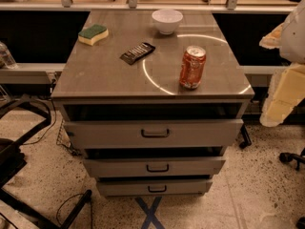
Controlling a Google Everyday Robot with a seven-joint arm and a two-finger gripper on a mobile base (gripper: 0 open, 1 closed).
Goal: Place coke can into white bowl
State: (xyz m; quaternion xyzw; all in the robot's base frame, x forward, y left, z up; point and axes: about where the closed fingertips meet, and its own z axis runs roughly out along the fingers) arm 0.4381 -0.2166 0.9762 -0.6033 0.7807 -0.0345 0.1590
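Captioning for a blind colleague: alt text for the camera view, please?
A coke can stands upright on a grey drawer cabinet, apart from the white bowl behind it; a sponge and dark packet lie left. The gripper is in view at the right edge.

No legible text anywhere. The coke can (192, 67) carries white markings on its red side, but I can't make out a single letter or brand. The dark packet (137, 52) on the cabinet top (105, 73) has pale print along it, also unreadable. Only clear sign: a blue X (150, 213) on the floor (238, 199) before the bottom drawer (155, 187). My gripper is in view at the right edge.
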